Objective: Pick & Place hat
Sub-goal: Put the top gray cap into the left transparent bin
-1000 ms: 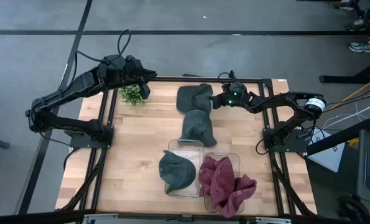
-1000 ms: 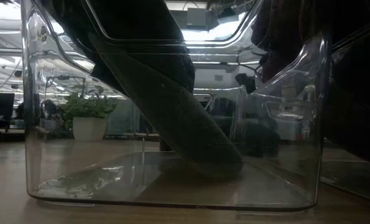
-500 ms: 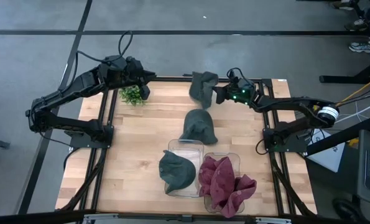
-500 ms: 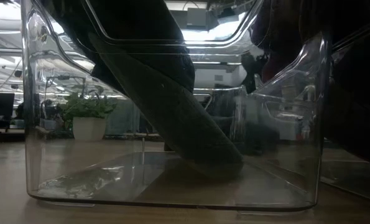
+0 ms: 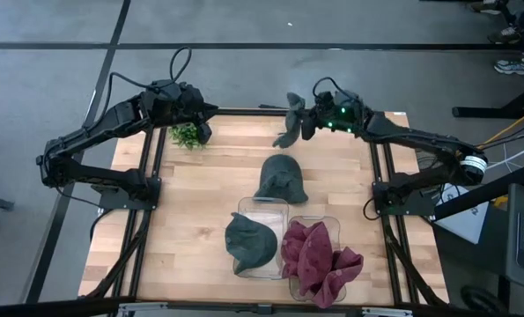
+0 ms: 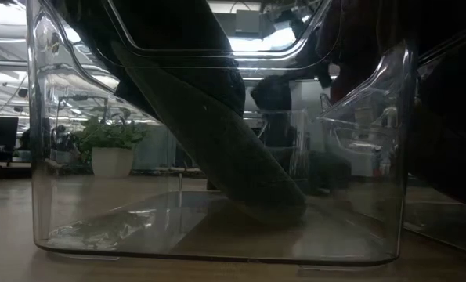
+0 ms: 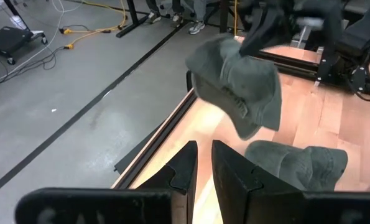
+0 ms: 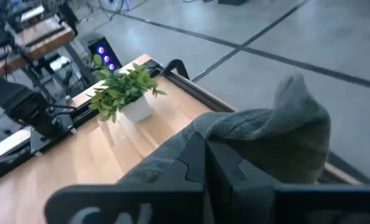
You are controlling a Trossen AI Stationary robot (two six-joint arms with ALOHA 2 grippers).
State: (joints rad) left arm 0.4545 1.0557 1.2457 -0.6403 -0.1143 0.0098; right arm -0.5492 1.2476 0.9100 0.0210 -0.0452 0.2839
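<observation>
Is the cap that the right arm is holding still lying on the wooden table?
No: in the left wrist view the grey cap hangs in the air from the right gripper, clear above the table.

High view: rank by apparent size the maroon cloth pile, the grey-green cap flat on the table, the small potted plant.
1. maroon cloth pile
2. grey-green cap flat on the table
3. small potted plant, clearly the smallest
</observation>
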